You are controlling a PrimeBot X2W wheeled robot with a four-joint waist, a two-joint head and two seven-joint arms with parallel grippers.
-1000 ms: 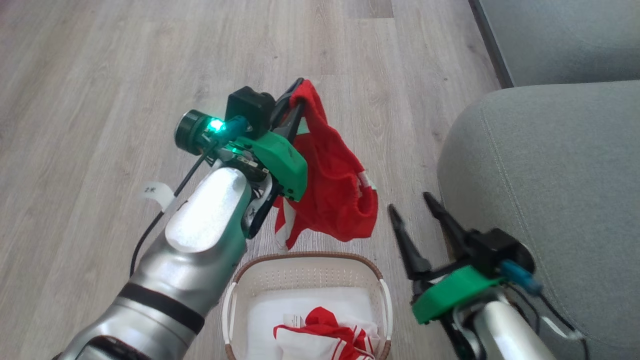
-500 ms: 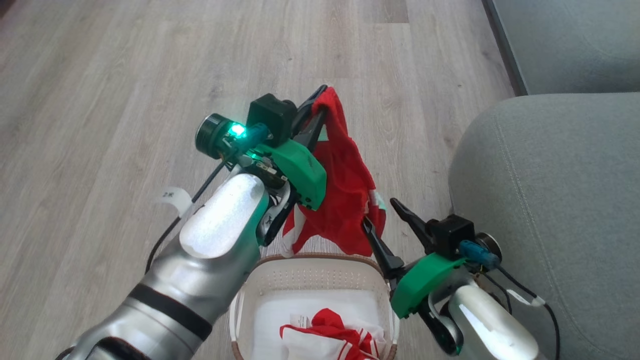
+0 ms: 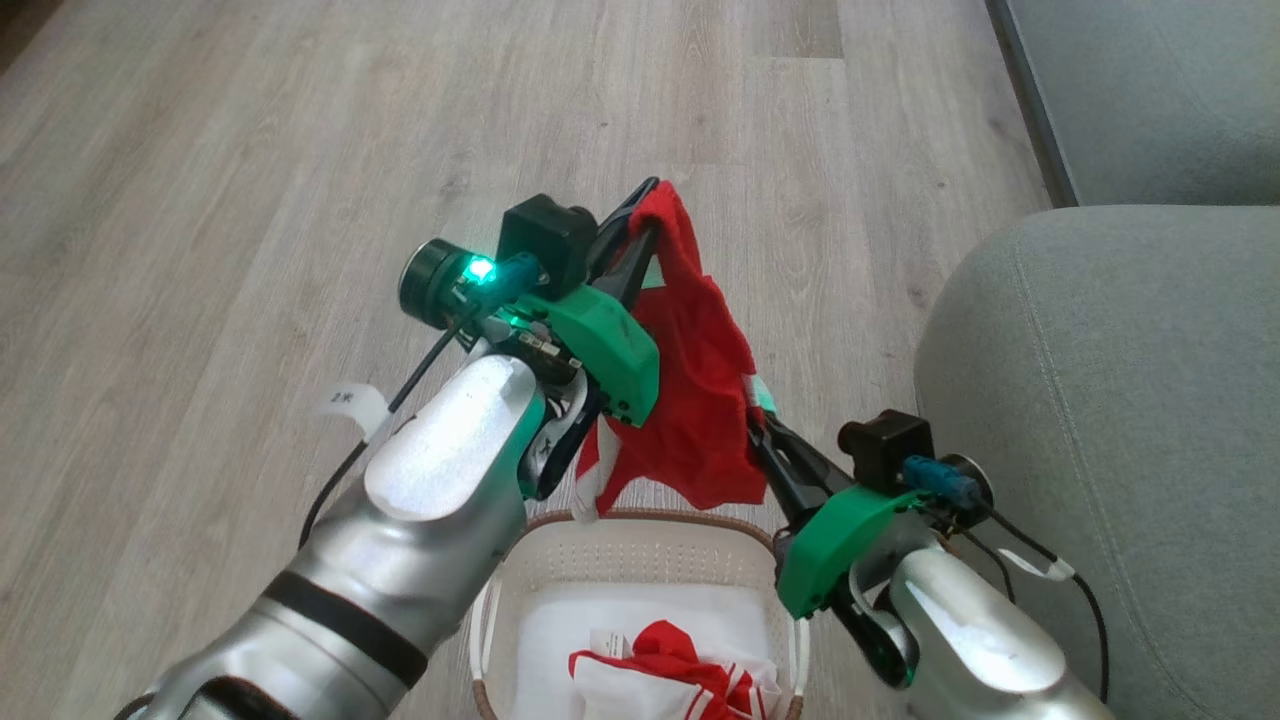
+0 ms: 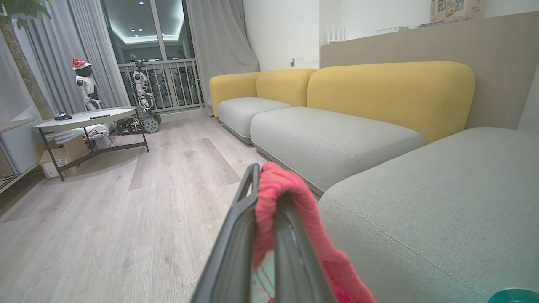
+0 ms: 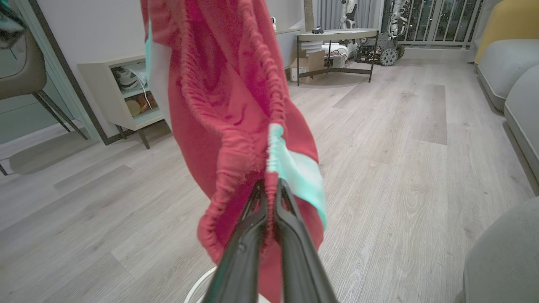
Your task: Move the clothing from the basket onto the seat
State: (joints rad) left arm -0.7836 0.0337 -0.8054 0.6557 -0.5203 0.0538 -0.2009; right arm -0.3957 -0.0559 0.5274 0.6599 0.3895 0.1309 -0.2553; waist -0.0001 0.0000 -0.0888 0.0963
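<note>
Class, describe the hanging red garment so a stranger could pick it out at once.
Left of the large grey-green fabric sofa cushion stands a cream perforated plastic basket. Above it hangs a soft red fabric garment, pinched by the left end effector at its top and the right end effector at its lower edge. Unlike the red-and-white bundle inside the basket, it is held aloft.

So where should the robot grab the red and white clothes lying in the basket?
Probably the red fold that sticks up at the top of the crumpled clothing, coming straight down from above. The walls of the basket stand all around the pile, so a sideways reach would likely bump them. The raised fold looks like the easiest bit to pinch.
</note>
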